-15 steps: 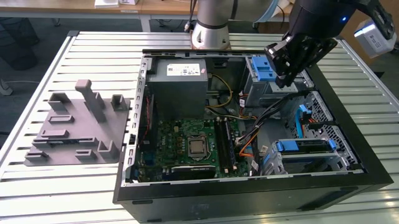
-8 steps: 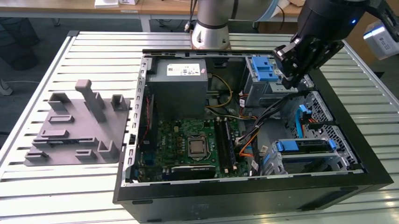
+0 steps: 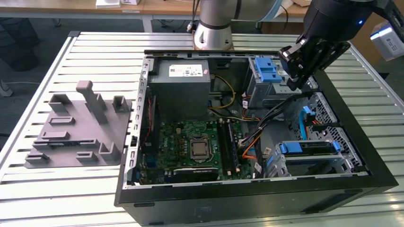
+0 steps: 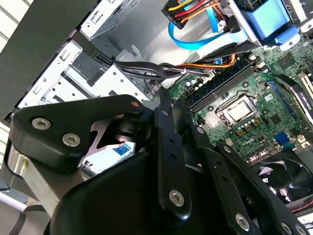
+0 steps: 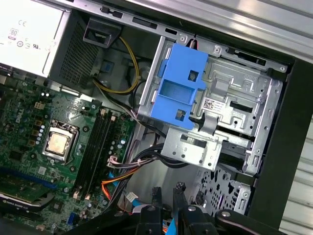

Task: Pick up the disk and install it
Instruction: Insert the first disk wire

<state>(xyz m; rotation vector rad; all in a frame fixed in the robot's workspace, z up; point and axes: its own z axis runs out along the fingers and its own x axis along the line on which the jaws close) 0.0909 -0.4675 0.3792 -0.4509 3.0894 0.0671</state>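
— Claw point(image 3: 296, 84) first: how does it stand?

— Black, jointed, hanging over the far corner of the open computer case point(image 3: 252, 203) on the exterior view's right. In the first wrist view its two slim fingers point(image 5: 156, 196) are drawn close together, with a thin slit between the tips and nothing pinched there.

— What lies under it?

— A drive cage point(image 3: 268, 78) of folded, punched sheet metal, bare grey, with a glossy blue plastic latch point(image 5: 178, 83) across its face. The fingertips hang just beside it; I cannot tell whether they touch it.

— And the disk?

— The disk point(image 3: 307, 148) is well apart from the claw, in a metal bay at the near corner of the case on the exterior view's right. It is a flat dark slab clipped in a blue plastic bracket. The second wrist view shows that bracket point(image 4: 266, 19) with a flat pale blue ribbon cable point(image 4: 195, 41) curling beside it.

— The rest of the case?

— A boxy grey power supply point(image 3: 183, 90) with a white sticker sits at the far side. Below it lies the green motherboard point(image 3: 183, 142), with a square metal processor socket point(image 3: 199, 148) in its middle. Orange and black wires point(image 5: 120, 183) run in a bundle past the board.

— Outside the case?

— A ribbed, slatted metal table point(image 3: 75, 194) carries it. On the exterior view's left stands a matte grey moulded fixture point(image 3: 75, 127) with upright posts and blocks.
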